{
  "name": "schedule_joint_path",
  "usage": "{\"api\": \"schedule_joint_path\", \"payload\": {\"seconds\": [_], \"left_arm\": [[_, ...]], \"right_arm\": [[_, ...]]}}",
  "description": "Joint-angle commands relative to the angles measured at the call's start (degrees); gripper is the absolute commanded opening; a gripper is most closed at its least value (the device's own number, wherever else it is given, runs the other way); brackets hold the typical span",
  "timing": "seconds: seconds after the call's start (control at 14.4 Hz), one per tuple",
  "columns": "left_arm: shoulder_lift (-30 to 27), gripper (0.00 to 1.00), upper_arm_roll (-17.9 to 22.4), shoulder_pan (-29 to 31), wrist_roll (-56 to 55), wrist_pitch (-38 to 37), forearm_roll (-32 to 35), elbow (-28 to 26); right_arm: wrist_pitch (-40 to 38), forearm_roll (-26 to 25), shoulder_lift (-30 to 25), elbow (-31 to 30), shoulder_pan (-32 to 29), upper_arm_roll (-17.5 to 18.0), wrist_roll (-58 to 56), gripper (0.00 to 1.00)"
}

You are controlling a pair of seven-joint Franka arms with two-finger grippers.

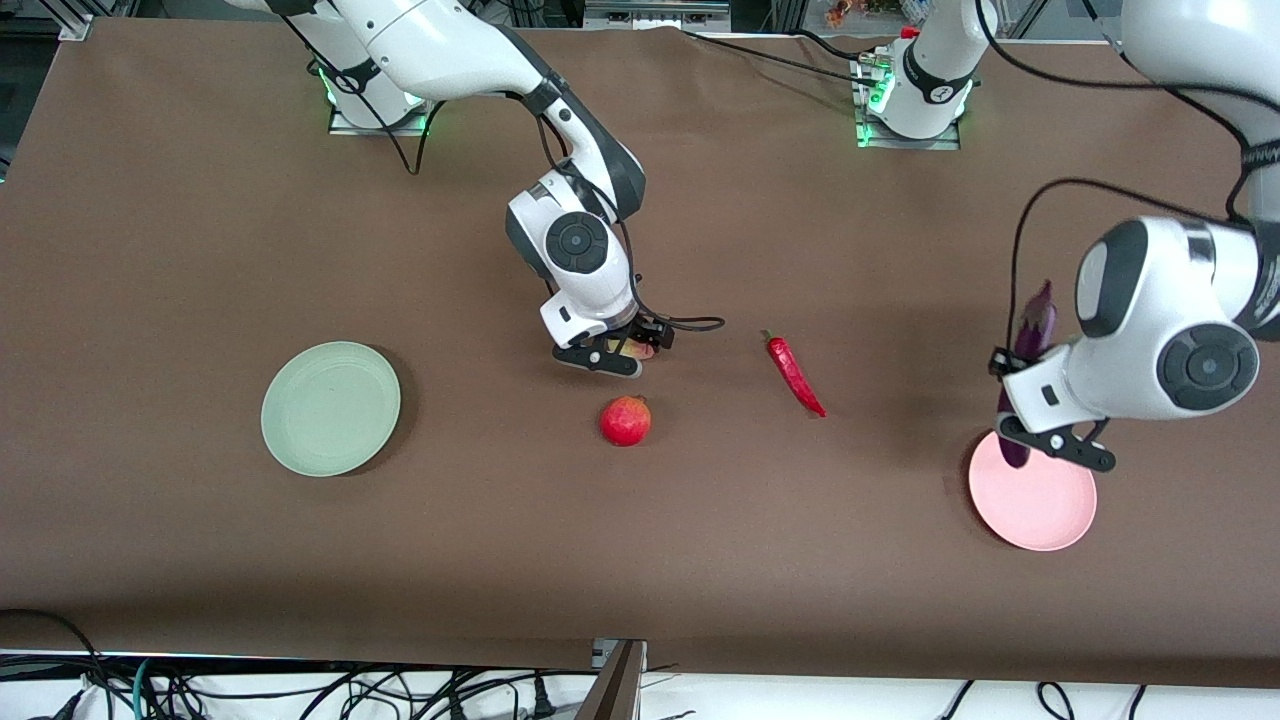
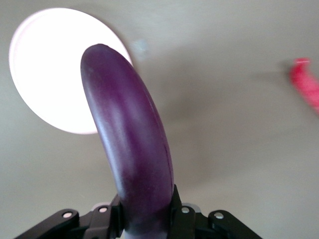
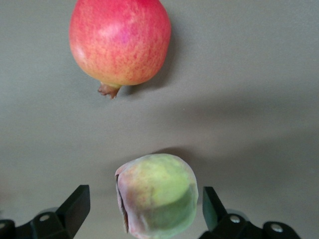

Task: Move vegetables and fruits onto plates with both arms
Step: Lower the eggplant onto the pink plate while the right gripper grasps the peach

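brown cloth covers the table (image 1: 200, 250). left gripper (image 1: 1050, 440) clamps the eggplant (image 1: 1030, 340) over the pink plate (image 1: 1040, 510); right gripper (image 1: 600, 358) stands spread around the peach (image 3: 157, 194), pomegranate (image 1: 626, 420) nearby.

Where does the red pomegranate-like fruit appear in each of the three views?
Front view: the pomegranate lies on the table near the middle, nearer to the camera than the right claw.
Left wrist view: it is not in the picture.
Right wrist view: it fills the upper part, above the open fingers.
Shared landmark: the peach between the right claw's fingers, also partly visible in the front view.
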Motion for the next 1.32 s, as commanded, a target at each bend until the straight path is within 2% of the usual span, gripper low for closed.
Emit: {"api": "schedule_joint_path", "payload": {"seconds": [0.0,0.14,0.28,0.49,0.63,0.7,0.84,0.98,1.05,1.11,1.18,1.25], "left_arm": [[5.6,0.08,-0.7,2.3,5.0,6.4,4.7,1.3],[8.6,0.08,-0.7,2.7,5.9,12.7,12.2,1.2],[10.9,0.09,-0.7,4.0,6.0,16.2,13.7,0.9],[12.7,0.09,-0.7,5.8,6.2,18.8,13.8,0.5],[13.4,0.13,-0.7,6.1,6.1,18.8,13.4,0.1],[14.1,0.12,-0.7,6.0,6.0,19.4,13.0,0.2],[14.3,0.13,-0.7,5.9,6.2,23.6,13.8,0.5],[14.6,0.14,-0.7,5.3,6.1,24.3,13.7,0.6],[14.6,0.22,-0.7,5.1,6.1,24.3,13.9,0.7],[15.0,0.73,-0.7,5.3,6.1,24.4,13.8,0.7],[15.1,1.0,-0.7,5.9,6.2,24.4,13.6,0.7],[15.0,1.0,-0.7,6.0,6.1,24.3,13.5,0.7]], "right_arm": [[0.5,-0.9,1.4,1.0,0.7,-0.5,0.9,1.0],[0.7,-1.0,1.9,1.0,0.8,-0.5,0.8,1.0],[2.3,-0.6,2.4,0.9,0.8,-0.5,0.9,0.98],[2.4,-0.3,2.8,0.8,0.9,-0.4,0.9,0.6],[2.4,-0.4,2.8,0.8,0.9,-0.5,0.6,0.48],[2.3,-0.7,2.7,1.0,0.9,-0.5,0.2,0.44],[1.1,-0.5,0.7,1.0,0.4,-0.7,-0.4,0.44],[-6.0,-0.7,-3.0,1.8,-1.2,-1.0,-0.7,0.44],[-9.0,-0.8,-4.6,2.4,-3.3,-1.0,-1.9,0.44],[-12.4,-0.7,-6.2,2.5,-5.3,-1.0,-5.4,0.44],[-15.3,-0.3,-7.3,2.5,-7.6,-1.0,-10.5,0.44],[-17.9,-0.2,-8.3,2.5,-9.9,-1.1,-16.1,0.44]]}}
